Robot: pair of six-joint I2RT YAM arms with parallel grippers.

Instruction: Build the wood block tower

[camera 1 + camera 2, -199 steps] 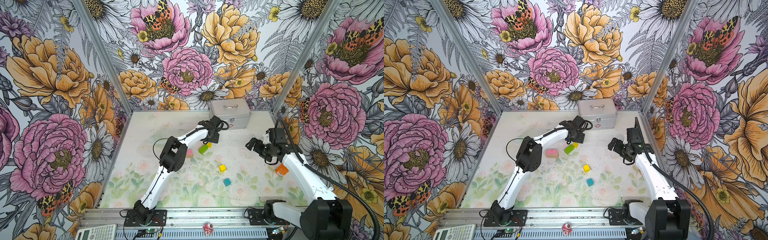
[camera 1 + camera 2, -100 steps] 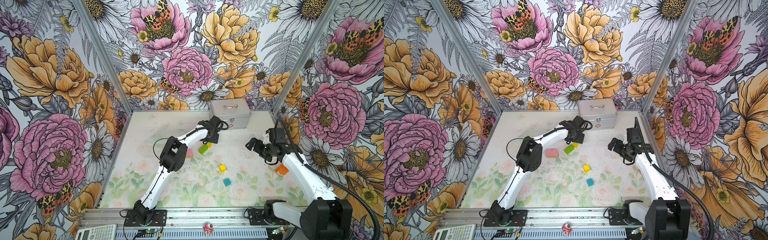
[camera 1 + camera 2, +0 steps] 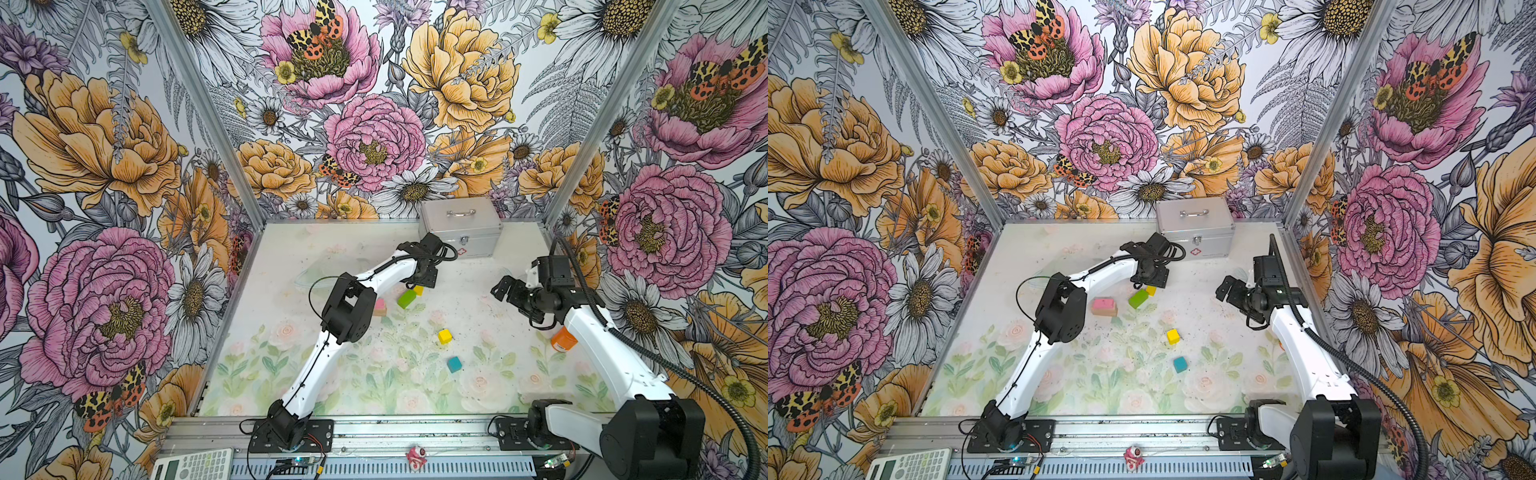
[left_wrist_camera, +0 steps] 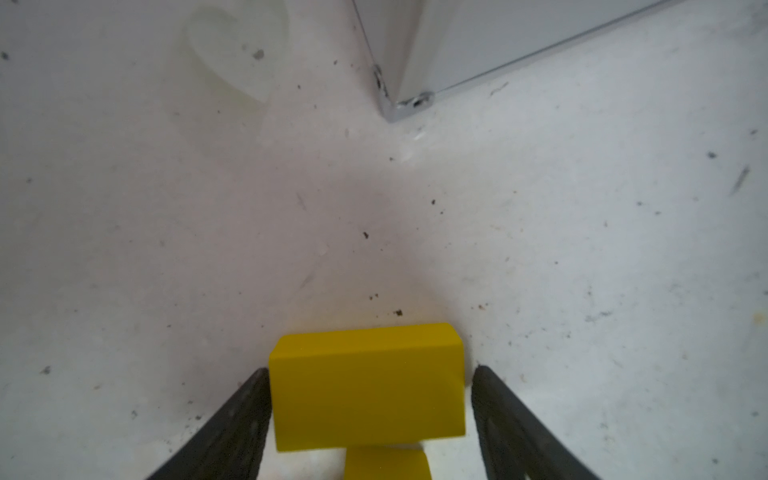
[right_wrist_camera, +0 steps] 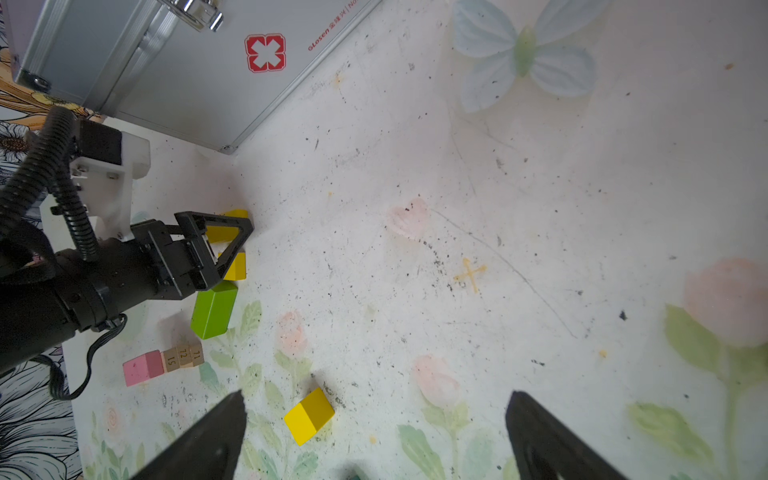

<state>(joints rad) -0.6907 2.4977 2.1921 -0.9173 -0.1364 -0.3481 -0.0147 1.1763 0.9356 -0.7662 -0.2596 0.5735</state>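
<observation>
Overhead, in both top views, the left gripper (image 3: 420, 284) hangs over the flat yellow wooden slab (image 3: 418, 290), the green wooden bar (image 3: 406, 299) at its seven o'clock. In the left wrist view its fingers (image 4: 237, 424) straddle that slab, spread, one touching, one just clear. In the right wrist view the right gripper (image 5: 376, 395) gapes wide, a small yellow wooden cube (image 5: 309, 415) beyond it.

We are wearing white shells along the left arm (image 3: 309, 365) and the right arm (image 3: 598, 345), with chunky black housings at every joint. Black base plates (image 3: 291, 434) are sitting at six o'clock in both top views. A ribbed black hose (image 5: 39, 162) is running past a white, screw-fastened bracket (image 5: 120, 166). The left end effector (image 4: 370, 369) and the right end effector (image 5: 376, 392) are carrying black fingers (image 4: 232, 424) shaped as open triangular frames.
</observation>
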